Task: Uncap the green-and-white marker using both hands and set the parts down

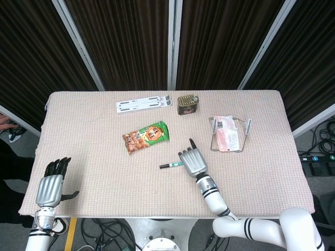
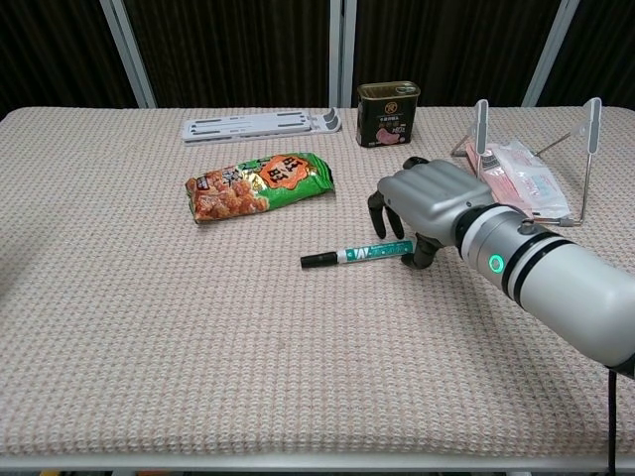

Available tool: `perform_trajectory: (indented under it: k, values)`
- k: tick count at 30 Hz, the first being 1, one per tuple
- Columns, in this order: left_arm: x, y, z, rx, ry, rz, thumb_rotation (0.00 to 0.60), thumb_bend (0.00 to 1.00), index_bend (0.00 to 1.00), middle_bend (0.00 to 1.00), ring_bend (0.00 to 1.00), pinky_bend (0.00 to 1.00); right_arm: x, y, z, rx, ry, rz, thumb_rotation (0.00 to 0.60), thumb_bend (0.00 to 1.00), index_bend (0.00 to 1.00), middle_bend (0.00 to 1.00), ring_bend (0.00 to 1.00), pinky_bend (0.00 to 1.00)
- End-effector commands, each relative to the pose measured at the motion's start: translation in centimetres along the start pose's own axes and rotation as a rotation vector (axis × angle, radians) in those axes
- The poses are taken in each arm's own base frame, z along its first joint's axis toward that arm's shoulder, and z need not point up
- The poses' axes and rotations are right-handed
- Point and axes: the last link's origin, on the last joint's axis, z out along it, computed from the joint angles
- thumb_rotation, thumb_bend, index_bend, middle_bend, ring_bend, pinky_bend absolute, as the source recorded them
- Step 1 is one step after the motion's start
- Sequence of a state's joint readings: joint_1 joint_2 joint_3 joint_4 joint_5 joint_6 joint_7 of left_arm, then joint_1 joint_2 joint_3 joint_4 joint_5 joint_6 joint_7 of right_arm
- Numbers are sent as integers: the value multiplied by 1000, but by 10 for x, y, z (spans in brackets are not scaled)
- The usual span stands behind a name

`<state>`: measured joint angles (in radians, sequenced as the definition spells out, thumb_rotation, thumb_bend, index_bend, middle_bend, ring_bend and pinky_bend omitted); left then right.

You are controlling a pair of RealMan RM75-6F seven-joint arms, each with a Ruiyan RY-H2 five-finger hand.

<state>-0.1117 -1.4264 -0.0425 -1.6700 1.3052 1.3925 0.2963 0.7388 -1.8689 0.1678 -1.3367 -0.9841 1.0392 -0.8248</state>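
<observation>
- The green-and-white marker with a black cap (image 2: 359, 254) lies flat on the beige woven surface (image 2: 198, 347), cap end pointing to your left.
- Your right hand (image 2: 422, 203) arches over the marker's white end, fingers (image 2: 377, 220) curled downward; whether they already grip the barrel cannot be told.
- Just behind the marker lies the green-and-orange snack bag (image 2: 260, 183); further back stand the dark rectangular tin can (image 2: 387, 114) and the flat white folding stand (image 2: 263, 123).
- To the right, a wire rack holding a pink packet (image 2: 526, 177) sits near your right forearm.
- Only the head view shows your left hand (image 1: 51, 185), at the near left edge of the surface, fingers apart and holding nothing.
- Bare surface lies between the left hand and the marker.
</observation>
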Motion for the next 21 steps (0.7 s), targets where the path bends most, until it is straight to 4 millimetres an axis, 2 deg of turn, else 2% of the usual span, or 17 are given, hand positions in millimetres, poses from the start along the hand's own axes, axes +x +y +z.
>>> perform_trajectory:
  k: [1,21]
  values:
    - [0,0,0,0,0,1,600,0,39,43,0,0,-3,-2,1,-2,-6,-6,600,171,472,488,369,23]
    - [-3,-2,1,1,-17,2,600,0,39,43,0,0,-5,-9,8,-23,-16,-27,600,177,482,493,369,22]
